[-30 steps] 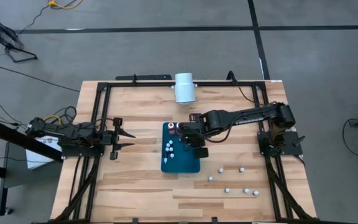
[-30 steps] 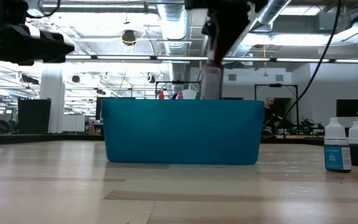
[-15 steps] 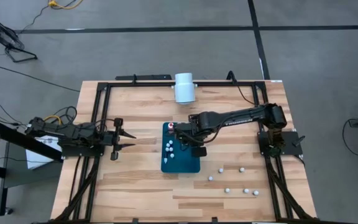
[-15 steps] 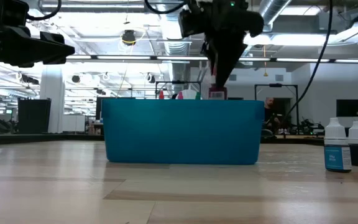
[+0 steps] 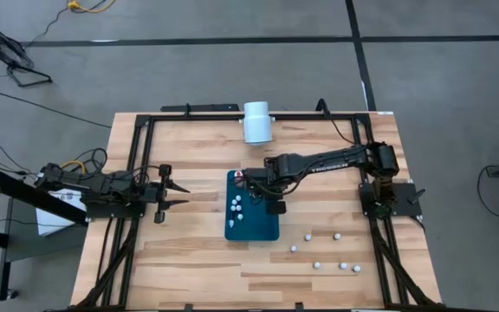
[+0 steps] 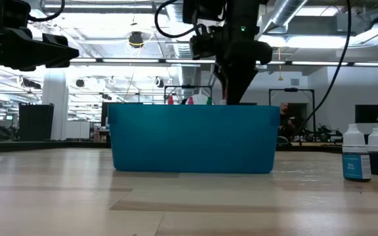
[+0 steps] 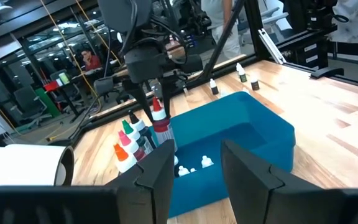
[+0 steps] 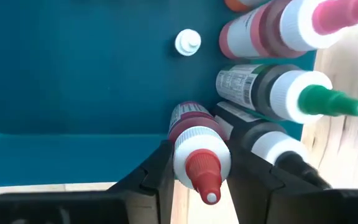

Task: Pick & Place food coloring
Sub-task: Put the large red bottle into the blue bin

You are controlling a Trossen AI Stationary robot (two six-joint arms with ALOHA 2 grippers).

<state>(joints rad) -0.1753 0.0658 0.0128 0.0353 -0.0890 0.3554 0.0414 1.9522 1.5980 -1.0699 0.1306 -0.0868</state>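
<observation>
right gripper (image 8: 199,163): down inside the teal bin (image 5: 262,230) at its far end, fingers pinched on the neck of a red-capped bottle (image 8: 197,152). It holds just under the cap, which looks like the sensible spot, since the shoulder there keeps the bottle from slipping down.

held bottle: upright, dark red body with a printed label, white ribbed collar, red cone tip. It's right beside the other tall ones, so my guess is it's being set into that row rather than lifted out, but I can't say for sure.

tall bottles: 3 or so stand packed against the bin's far wall, a green tip (image 8: 328,102), a pink tip (image 8: 347,12) and a black one (image 8: 291,162) right next to the held one. Upright and tight together probably keeps them from tipping.

small white ones: a few little whitish bottles (image 5: 236,208) sit loose on the bin floor.

still outside: several more whitish bottles (image 5: 317,264) are scattered on the wood, well apart from the bin on the right arm's side. In the low view, 2 of them (image 6: 353,154) stand side by side, dark bodies, white caps.

bin: smooth plastic, rectangular, low straight walls.

table (image 5: 189,269): pale wood planks in a black frame.

left gripper (image 5: 173,192): parked well off toward its own side, fingers partly apart, nothing in them.

white cylinder (image 5: 256,121): lying at the far edge, not involved.

progress: part done I'd say, plenty left to collect.
</observation>
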